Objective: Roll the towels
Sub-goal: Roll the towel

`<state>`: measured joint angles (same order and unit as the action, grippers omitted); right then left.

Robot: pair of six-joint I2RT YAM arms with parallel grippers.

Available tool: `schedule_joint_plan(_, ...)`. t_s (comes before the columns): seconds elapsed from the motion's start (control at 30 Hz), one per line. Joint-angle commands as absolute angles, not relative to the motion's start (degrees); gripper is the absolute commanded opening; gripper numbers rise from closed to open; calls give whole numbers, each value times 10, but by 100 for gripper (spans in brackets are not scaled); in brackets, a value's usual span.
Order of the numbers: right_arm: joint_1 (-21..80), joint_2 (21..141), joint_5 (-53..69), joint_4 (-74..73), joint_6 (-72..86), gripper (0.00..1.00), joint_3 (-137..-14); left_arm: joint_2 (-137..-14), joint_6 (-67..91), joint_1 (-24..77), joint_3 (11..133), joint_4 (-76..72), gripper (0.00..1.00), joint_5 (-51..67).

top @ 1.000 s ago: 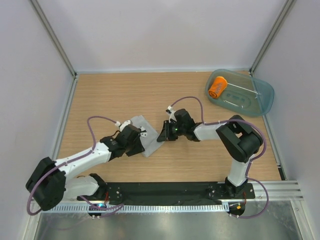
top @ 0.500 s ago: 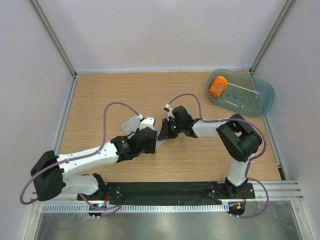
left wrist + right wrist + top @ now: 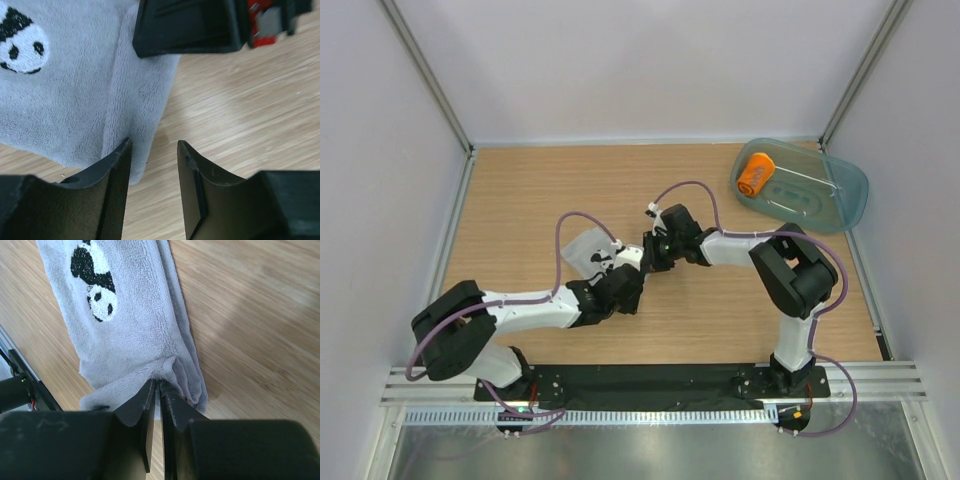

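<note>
On the surface (image 3: 520,190), the grey towel (image 3: 582,245) lies left of centre, its length running far-left away from both grippers. The right gripper (image 3: 159,385), almost closed, pinches a fold at the towel's near-right end. The left gripper (image 3: 152,145), half open and holding nothing, straddles that edge just beside it.

The grey towel (image 3: 140,335) is soft, fuzzy cloth; the table (image 3: 550,180) is smooth light wood; the tub (image 3: 850,196) is glossy translucent plastic.
</note>
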<state>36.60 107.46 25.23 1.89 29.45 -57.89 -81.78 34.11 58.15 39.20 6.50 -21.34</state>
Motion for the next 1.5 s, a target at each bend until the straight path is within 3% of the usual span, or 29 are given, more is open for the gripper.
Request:
schedule_joint_plan(0.0,358,1092,228,-12,277,17,-591,-833,339,583,374,3,42,-223)
schedule_joint_plan(0.17,347,1099,243,-11,279,17,-594,-826,360,583,353,7,40,-281)
schedule_joint_plan(0.47,345,1107,250,-10,277,16,-593,-762,332,606,380,18,42,-267)
schedule_joint_plan(0.8,345,1109,255,-16,277,16,-599,-843,334,606,407,43,46,-345)
schedule_joint_plan(1.07,335,1107,258,-23,272,16,-599,-893,366,606,385,27,44,-323)
schedule_joint_plan(1.47,312,1116,267,-55,252,16,-633,-868,429,607,353,83,45,-323)
